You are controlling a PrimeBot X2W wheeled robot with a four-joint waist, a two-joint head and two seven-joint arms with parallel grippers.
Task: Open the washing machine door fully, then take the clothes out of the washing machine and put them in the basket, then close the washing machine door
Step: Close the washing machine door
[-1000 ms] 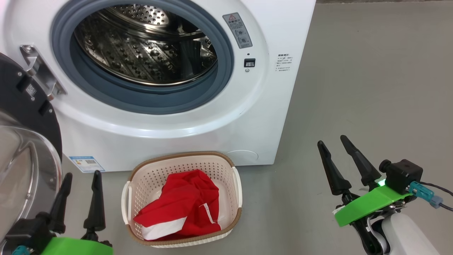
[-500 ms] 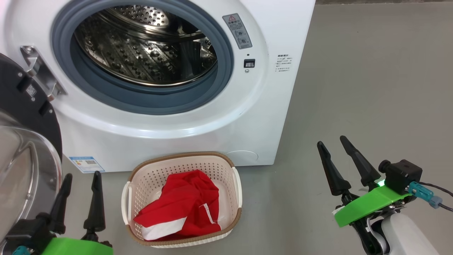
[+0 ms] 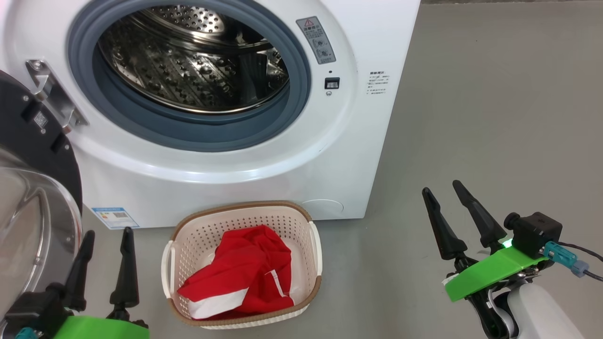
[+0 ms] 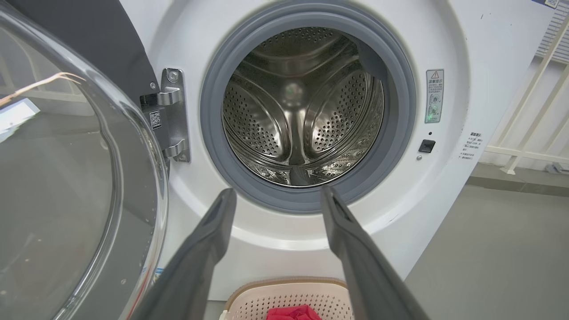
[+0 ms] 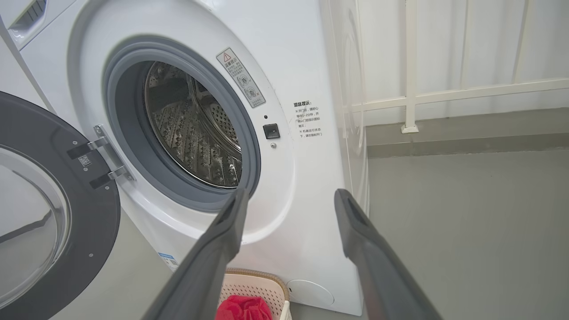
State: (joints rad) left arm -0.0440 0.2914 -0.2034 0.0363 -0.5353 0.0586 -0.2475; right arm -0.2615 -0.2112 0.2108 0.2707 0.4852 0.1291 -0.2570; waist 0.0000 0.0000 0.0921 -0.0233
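Head view: clothes (image 3: 245, 268) lying in basket (image 3: 235, 207) before washing machine (image 3: 372, 42); left gripper (image 3: 108, 233) and right gripper (image 3: 442, 187) both spread, holding nothing. Left wrist view: drum (image 4: 306, 111) bare, door (image 4: 58, 186) swung wide. Right wrist view: best to push door's free edge round with left gripper, steadily, till latched.

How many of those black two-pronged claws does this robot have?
2. The left gripper is at the head view's lower left, beside the open washing machine door; the right gripper is at its lower right, above the floor. Both are open, empty.
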